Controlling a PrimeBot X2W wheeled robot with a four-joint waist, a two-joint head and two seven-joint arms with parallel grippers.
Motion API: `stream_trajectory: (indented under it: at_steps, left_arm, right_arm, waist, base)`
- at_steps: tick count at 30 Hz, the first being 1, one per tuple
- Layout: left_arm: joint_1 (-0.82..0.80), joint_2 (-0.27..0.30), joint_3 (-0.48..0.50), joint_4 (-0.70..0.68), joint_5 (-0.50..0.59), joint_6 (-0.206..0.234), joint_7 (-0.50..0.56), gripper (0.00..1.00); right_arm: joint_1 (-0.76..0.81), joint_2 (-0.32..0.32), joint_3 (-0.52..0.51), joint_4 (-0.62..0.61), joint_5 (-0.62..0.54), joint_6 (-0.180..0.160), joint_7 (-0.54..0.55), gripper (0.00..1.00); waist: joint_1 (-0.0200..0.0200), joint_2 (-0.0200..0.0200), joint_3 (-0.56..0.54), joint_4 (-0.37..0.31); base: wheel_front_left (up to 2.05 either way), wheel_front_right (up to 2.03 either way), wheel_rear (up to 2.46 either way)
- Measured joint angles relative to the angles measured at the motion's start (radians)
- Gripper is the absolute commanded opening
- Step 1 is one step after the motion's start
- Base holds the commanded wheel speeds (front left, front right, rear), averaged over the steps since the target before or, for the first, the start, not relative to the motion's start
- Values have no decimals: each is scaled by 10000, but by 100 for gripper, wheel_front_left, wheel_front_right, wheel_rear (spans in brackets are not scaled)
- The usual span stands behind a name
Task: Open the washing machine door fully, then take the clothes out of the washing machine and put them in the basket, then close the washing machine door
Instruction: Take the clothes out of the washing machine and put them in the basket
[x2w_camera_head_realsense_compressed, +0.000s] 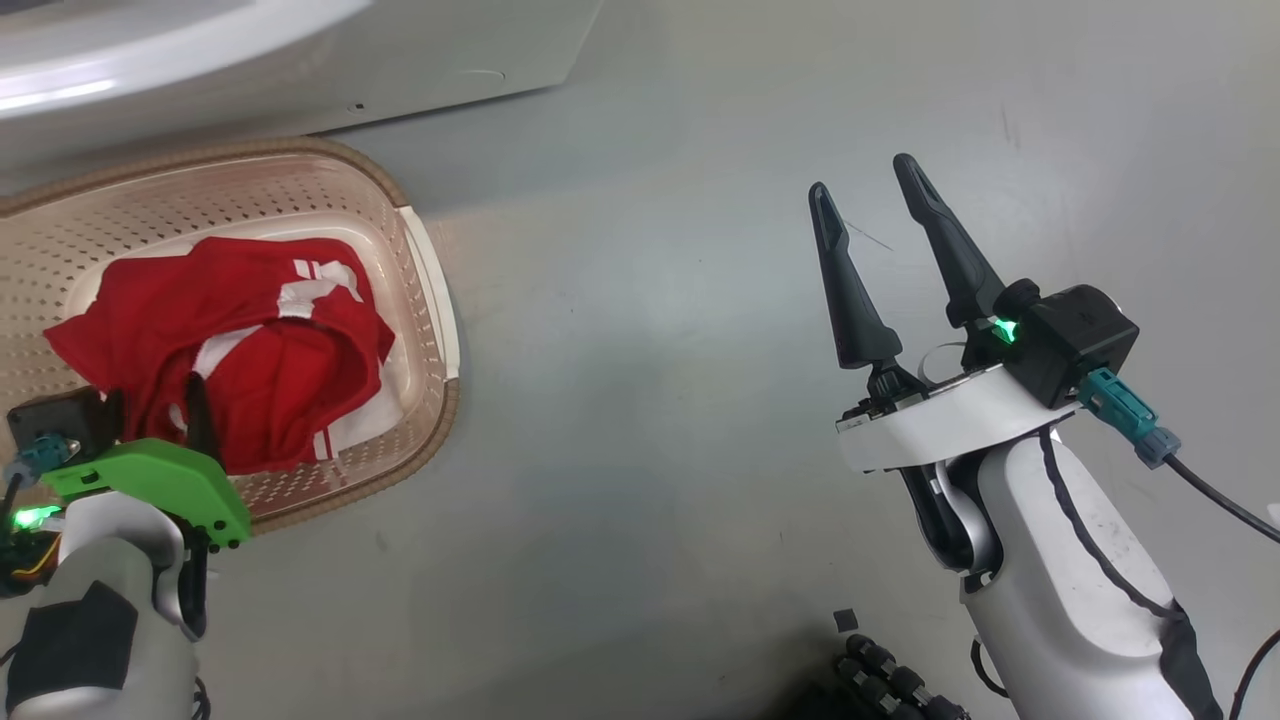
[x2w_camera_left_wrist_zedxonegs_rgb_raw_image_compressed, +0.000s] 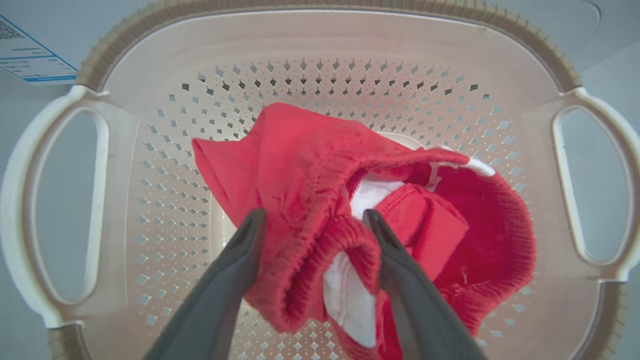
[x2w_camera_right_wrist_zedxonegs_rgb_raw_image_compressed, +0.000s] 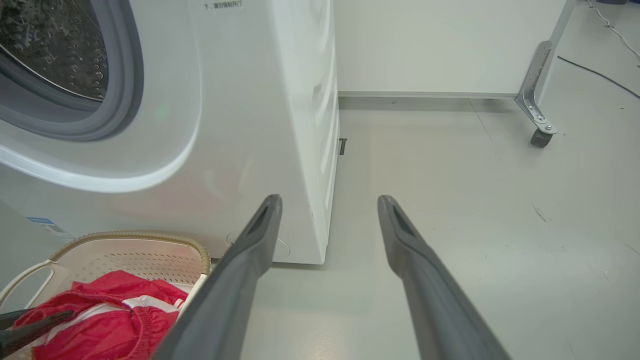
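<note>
Red and white clothes (x2w_camera_head_realsense_compressed: 260, 330) lie in the cream basket (x2w_camera_head_realsense_compressed: 425, 300) on the floor in front of the white washing machine (x2w_camera_head_realsense_compressed: 300, 60). My left gripper (x2w_camera_head_realsense_compressed: 155, 400) hangs over the basket's near side, pointing down. In the left wrist view that gripper (x2w_camera_left_wrist_zedxonegs_rgb_raw_image_compressed: 312, 216) is open, its fingers astride a fold of the red clothes (x2w_camera_left_wrist_zedxonegs_rgb_raw_image_compressed: 300, 160) inside the basket (x2w_camera_left_wrist_zedxonegs_rgb_raw_image_compressed: 325, 30). My right gripper (x2w_camera_head_realsense_compressed: 862, 178) is open and empty above bare floor, right of the basket. In the right wrist view it (x2w_camera_right_wrist_zedxonegs_rgb_raw_image_compressed: 328, 200) faces the washing machine (x2w_camera_right_wrist_zedxonegs_rgb_raw_image_compressed: 240, 125), whose grey gasket (x2w_camera_right_wrist_zedxonegs_rgb_raw_image_compressed: 120, 75) is uncovered. The door is out of view.
Grey floor (x2w_camera_head_realsense_compressed: 650, 350) spreads right of the basket. A metal leg with a caster (x2w_camera_right_wrist_zedxonegs_rgb_raw_image_compressed: 537, 100) and a cable (x2w_camera_right_wrist_zedxonegs_rgb_raw_image_compressed: 595, 72) are beyond the machine by a white wall panel. A blue label (x2w_camera_left_wrist_zedxonegs_rgb_raw_image_compressed: 30, 60) is stuck low on the machine's front.
</note>
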Motion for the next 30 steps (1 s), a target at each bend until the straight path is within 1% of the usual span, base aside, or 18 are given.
stream_trajectory:
  at_steps: [5, 11, 17, 20, 24, 30]
  left_arm:
    - [-112, -199, 98, 265, -253, -36, -238, 100]
    - [-113, -341, 0, 405, -226, -190, -556, 100]
    - [-114, -623, -224, 290, -75, -314, -790, 100]
    - [-111, -763, -376, 63, 105, -439, -867, 100]
    - [-102, -918, -499, -303, 192, -533, -880, 100]
    - [-1, -980, -635, -1191, 405, -612, -880, 100]
  right_arm:
    - [1, -2, -59, 155, 100, 0, 0, 100]
    - [8, -4, -178, 343, 98, 0, -2, 100]
    - [170, -6, -506, 650, -54, -2, 0, 100]
    - [412, -6, -765, 871, -232, -73, 0, 100]
    - [652, -6, -976, 991, -318, -71, 0, 100]
    - [989, -17, -1195, 1220, -401, -61, 0, 100]
  waist:
    - [0, 0, -320, 107]
    - [0, 0, -793, 266]
    - [0, 0, -1367, 504]
    - [0, 0, -1785, 722]
    - [0, 0, -2218, 977]
    - [0, 0, -2899, 1400]
  base:
    - [0, 0, 0]
    - [0, 0, 0]
    - [0, 0, 0]
    - [0, 0, 0]
    - [0, 0, 0]
    - [0, 0, 0]
